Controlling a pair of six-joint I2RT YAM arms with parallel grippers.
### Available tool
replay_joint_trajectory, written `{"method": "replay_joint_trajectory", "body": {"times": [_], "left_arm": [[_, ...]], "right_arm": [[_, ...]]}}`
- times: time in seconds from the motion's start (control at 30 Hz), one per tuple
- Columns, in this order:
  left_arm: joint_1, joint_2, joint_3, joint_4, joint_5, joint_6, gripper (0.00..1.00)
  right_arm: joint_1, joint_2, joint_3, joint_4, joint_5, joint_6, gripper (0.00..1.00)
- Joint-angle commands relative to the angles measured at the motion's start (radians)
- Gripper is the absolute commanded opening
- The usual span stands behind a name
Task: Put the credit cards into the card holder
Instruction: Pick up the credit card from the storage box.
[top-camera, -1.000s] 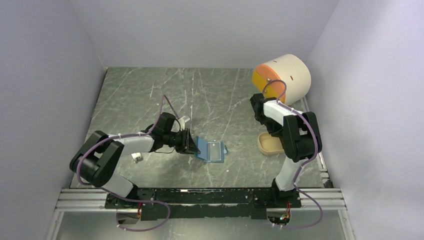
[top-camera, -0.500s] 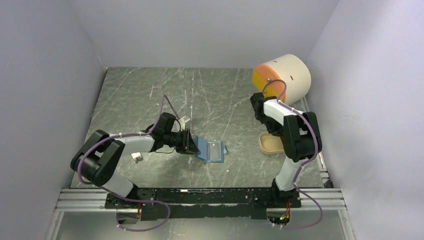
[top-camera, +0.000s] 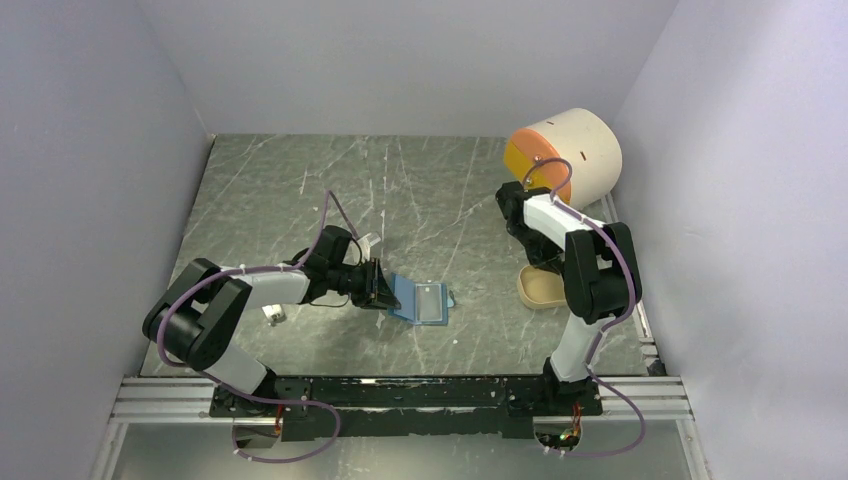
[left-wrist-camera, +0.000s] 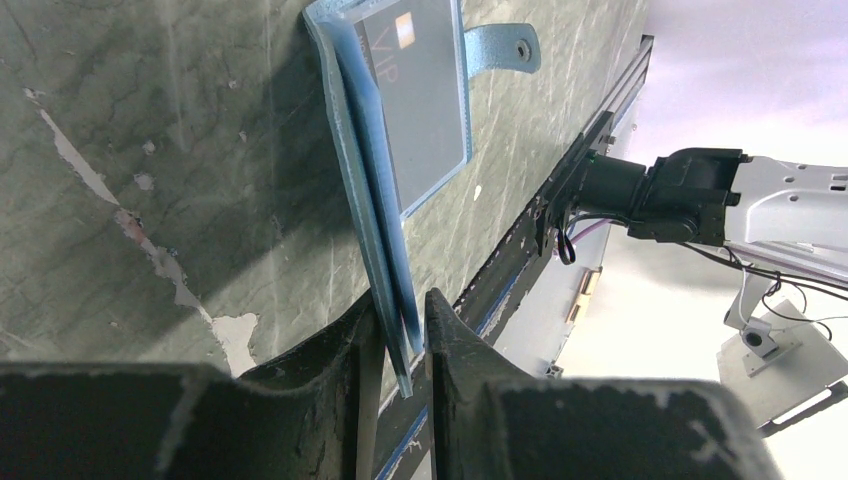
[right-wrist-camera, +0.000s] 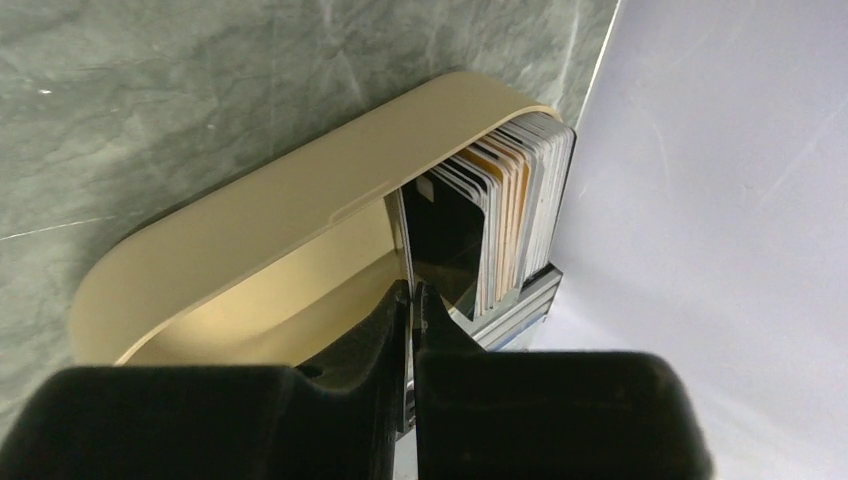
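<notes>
The blue card holder (top-camera: 424, 301) lies open on the table's middle, with a grey card (left-wrist-camera: 425, 95) in its pocket. My left gripper (top-camera: 377, 285) is shut on the holder's left edge; in the left wrist view the blue flaps (left-wrist-camera: 385, 200) run between my fingertips (left-wrist-camera: 402, 318). My right gripper (top-camera: 541, 264) is at the tan tray (top-camera: 540, 290), mostly hidden under its arm. In the right wrist view it (right-wrist-camera: 412, 292) is shut on a thin card (right-wrist-camera: 402, 240) seen edge-on, beside several credit cards (right-wrist-camera: 510, 205) standing on edge at the tray's (right-wrist-camera: 270, 215) end.
A cream drum with an orange front (top-camera: 565, 155) stands at the back right, just beyond the right arm. A small white clip-like piece (top-camera: 272, 315) lies by the left arm. The holder's strap with a snap (left-wrist-camera: 500, 47) sticks out sideways. Walls enclose the table.
The right arm's wrist has shifted slightly toward the far side. The left arm and the holder have not visibly moved.
</notes>
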Motion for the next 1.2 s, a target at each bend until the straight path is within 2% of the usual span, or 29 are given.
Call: {"method": "replay_joint_trajectory", "body": {"times": [0.0, 0.13, 0.3, 0.37, 0.67, 0.97, 1.17], "left_arm": [[-0.008, 0.008, 0.011, 0.022, 0.024, 0.004, 0.26], [-0.01, 0.01, 0.017, 0.01, 0.019, 0.005, 0.24], [-0.01, 0.001, 0.01, 0.012, -0.005, 0.002, 0.11], [-0.009, 0.004, 0.012, 0.006, -0.003, 0.001, 0.09], [-0.008, -0.002, -0.004, 0.022, -0.045, -0.06, 0.09], [-0.008, -0.014, -0.042, 0.046, -0.143, -0.165, 0.1], [-0.008, -0.023, -0.032, 0.017, -0.191, -0.184, 0.22]], "right_arm": [[0.021, 0.006, 0.047, -0.04, -0.024, 0.044, 0.04], [0.045, 0.008, 0.086, -0.082, -0.064, 0.062, 0.0], [0.063, -0.011, 0.125, -0.121, -0.105, 0.088, 0.0], [0.064, -0.022, 0.134, -0.131, -0.122, 0.093, 0.0], [0.088, -0.118, 0.217, -0.182, -0.204, 0.124, 0.0], [0.202, -0.224, 0.261, -0.057, -0.392, 0.142, 0.0], [0.286, -0.281, 0.19, 0.096, -0.462, 0.173, 0.0]]}}
